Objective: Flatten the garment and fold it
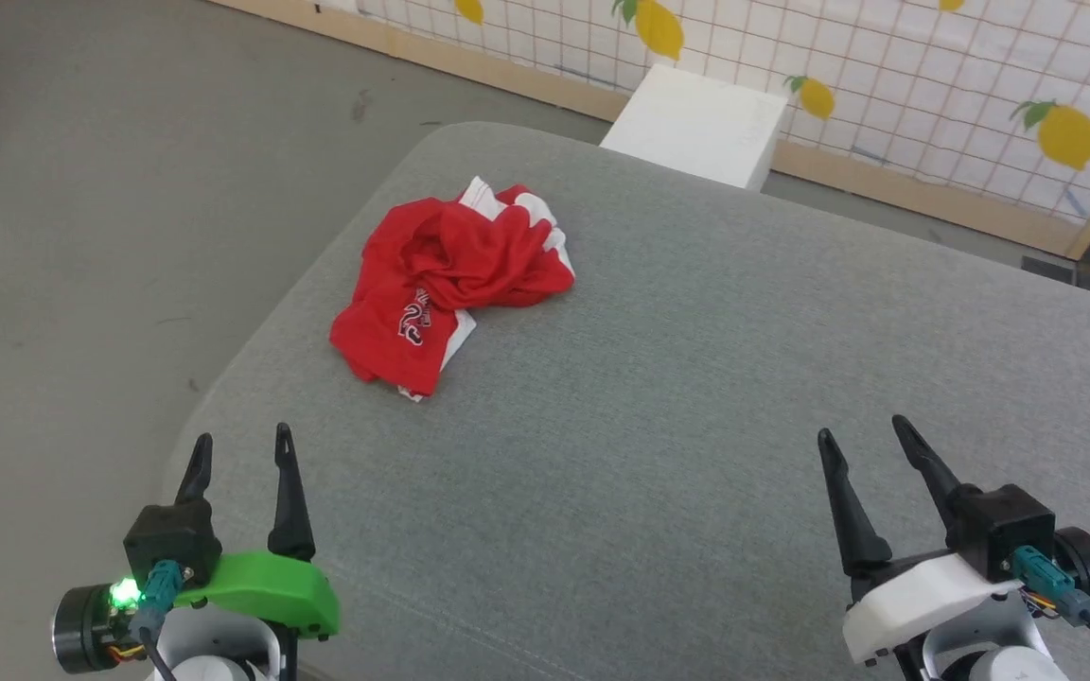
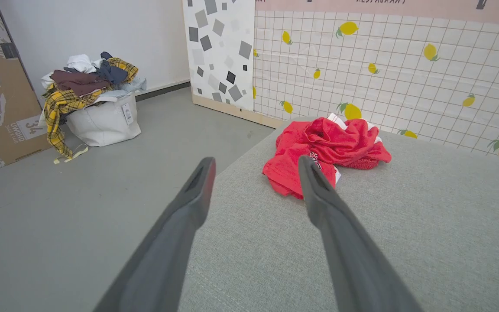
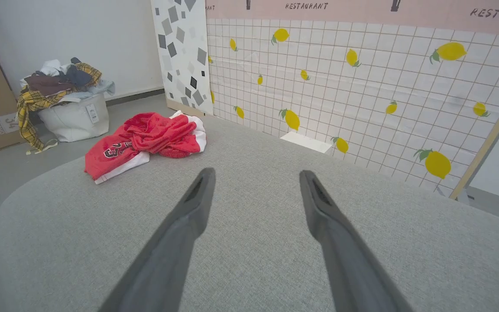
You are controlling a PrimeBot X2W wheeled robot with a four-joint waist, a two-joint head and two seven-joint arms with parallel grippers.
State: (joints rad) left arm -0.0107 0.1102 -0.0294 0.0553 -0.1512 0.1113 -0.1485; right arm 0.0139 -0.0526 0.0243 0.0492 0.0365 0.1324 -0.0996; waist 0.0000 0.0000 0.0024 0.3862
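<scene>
Well apart: garment point(image 2: 327, 147), bag point(image 2: 102, 123) of clothes point(image 2: 87, 76)

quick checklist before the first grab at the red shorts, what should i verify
1. left pincer open and empty: ok.
2. right pincer open and empty: ok.
3. shorts wholly on the grey surface: ok, near its far left corner.
4. shorts flat: not ok, crumpled in a heap.
5. graspable edge showing: ok, white hem band on the near side.
6. legs free of twists: cannot tell.
</scene>
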